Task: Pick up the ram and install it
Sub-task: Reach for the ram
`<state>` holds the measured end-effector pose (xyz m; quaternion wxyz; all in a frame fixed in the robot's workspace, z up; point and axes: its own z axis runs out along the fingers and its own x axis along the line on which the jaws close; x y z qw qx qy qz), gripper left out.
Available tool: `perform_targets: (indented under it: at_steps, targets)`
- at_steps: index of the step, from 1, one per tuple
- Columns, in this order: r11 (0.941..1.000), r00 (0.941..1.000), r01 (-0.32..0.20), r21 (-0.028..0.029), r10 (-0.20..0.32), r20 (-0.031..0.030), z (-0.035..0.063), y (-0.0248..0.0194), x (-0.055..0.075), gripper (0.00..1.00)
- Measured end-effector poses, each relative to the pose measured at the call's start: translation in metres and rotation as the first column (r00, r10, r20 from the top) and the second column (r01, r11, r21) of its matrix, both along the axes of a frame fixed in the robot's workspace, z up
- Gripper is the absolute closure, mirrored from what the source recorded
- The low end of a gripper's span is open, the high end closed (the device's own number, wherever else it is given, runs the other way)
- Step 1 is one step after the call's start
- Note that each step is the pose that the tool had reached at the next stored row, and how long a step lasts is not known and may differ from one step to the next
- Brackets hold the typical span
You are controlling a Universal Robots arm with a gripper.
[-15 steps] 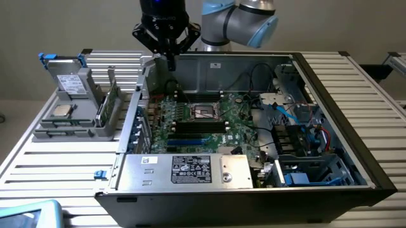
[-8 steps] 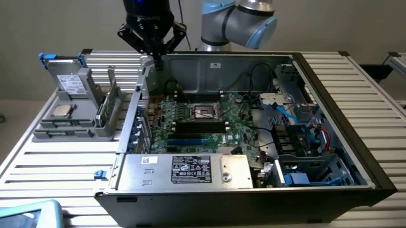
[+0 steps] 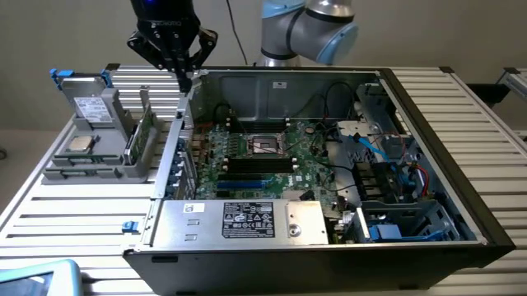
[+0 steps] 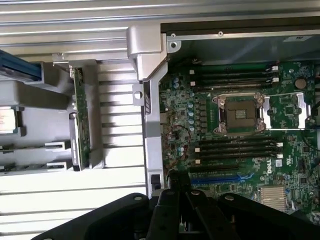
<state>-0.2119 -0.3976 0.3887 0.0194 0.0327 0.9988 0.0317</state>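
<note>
Black gripper (image 4: 172, 187) up close, pinched fully shut and holding nothing, poised high over the side wall of the open computer case (image 4: 150, 125), near that wall's rear corner. Outside the case, just past that wall on the exterior view's left: grey holder (image 3: 99, 166), with the ram (image 3: 142, 137) standing on edge in one of its slots, long side roughly square to the case wall, untouched. Ram sits lower than the gripper and off to one side, near but clearly apart. Farther from the case in the same holder: silver processor chip (image 3: 80, 143), lying flat. Inside the case: motherboard (image 3: 263, 166), its dark memory slots (image 3: 259, 163) seemingly empty. Step in hand, by the look of it: the reach for the ram. To do it well, spread the jaws before descending, turn them to straddle the board across its thin dimension, and centre on the middle of the top edge. Come down plumb, clear of the holder's uprights, close gently, then draw straight up without tilting.
</note>
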Motion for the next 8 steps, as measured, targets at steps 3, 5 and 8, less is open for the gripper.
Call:
perform_targets:
  at_steps: [3, 5, 8]
  targets:
    - [1.0000, 1.0000, 0.000, 0.0000, 0.000, 0.0000, 0.0000, 0.0000, -0.014, 0.89]
    - [1.0000, 1.0000, 0.000, 0.0000, 0.000, 0.0000, 0.0000, 0.0000, -0.023, 0.89]
    - [1.0000, 1.0000, 0.000, 0.0000, 0.000, 0.0000, 0.0000, 0.0000, -0.036, 0.89]
